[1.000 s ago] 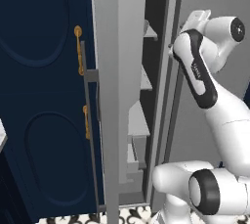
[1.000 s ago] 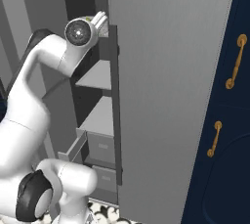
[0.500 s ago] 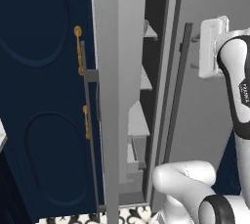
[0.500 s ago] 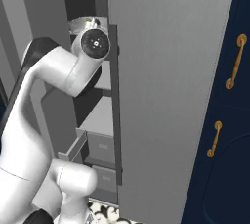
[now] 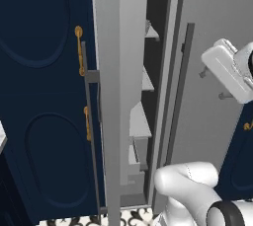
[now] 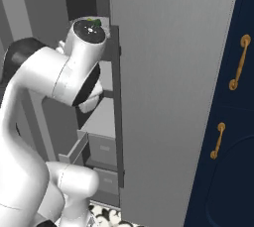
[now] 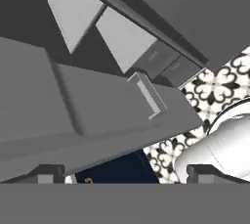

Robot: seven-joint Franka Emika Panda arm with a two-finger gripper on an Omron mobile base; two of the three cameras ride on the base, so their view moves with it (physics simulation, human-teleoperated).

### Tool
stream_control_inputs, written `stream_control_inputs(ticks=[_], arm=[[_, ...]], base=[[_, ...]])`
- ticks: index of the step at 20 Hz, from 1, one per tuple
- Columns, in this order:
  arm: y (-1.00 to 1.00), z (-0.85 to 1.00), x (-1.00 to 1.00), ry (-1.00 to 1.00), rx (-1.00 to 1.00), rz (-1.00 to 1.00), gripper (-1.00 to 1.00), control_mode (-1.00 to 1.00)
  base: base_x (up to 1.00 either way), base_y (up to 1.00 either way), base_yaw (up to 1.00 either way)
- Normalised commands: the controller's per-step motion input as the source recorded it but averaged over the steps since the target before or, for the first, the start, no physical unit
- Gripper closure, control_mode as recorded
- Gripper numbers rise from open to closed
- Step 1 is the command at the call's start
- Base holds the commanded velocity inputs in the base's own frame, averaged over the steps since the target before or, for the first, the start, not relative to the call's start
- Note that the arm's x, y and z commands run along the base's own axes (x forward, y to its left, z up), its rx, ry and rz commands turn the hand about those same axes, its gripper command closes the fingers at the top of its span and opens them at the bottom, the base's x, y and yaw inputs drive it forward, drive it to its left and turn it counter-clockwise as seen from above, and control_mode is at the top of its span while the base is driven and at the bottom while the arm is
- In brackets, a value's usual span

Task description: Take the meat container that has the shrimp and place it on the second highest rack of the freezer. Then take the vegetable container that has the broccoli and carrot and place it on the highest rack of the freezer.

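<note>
The gripper (image 7: pixel 124 173) has its two dark fingertips (image 7: pixel 46 173) wide apart, and nothing is between them. It looks at the partly open freezer, toward the grey door (image 7: pixel 97 115) and the shelves (image 7: pixel 124 37) inside. In the left base view the hand (image 5: pixel 230 69) is near the vertical door handle (image 5: pixel 179 101), not touching it. Through the gap the freezer racks (image 5: pixel 141 121) are visible. Dark blue cabinet doors (image 5: pixel 44 96) with golden handles (image 5: pixel 79 50) stand beside. The containers I cannot see.
</note>
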Motion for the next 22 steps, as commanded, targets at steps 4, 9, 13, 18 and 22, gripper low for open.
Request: stream_control_inputs(ticks=[4, 9, 13, 18, 22], arm=[[-0.03, -0.56, -1.00, -0.07, -0.57, 0.41, -1.00, -1.00], [0.00, -0.50, -0.58, 0.00, -0.41, 0.25, -1.00, -1.00], [0.00, -0.13, -0.39, -0.03, -0.18, 0.11, -1.00, 1.00], [0.00, 0.00, 0.00, 0.00, 0.00, 0.00, -1.00, 1.00], [0.00, 0.00, 0.00, 0.00, 0.00, 0.00, -1.00, 1.00]], base=[[0.00, 0.00, 0.00], [0.00, 0.00, 0.00], [-0.50, 0.00, 0.06], [-0.92, 0.63, 0.04], [-0.01, 1.00, 0.00]])
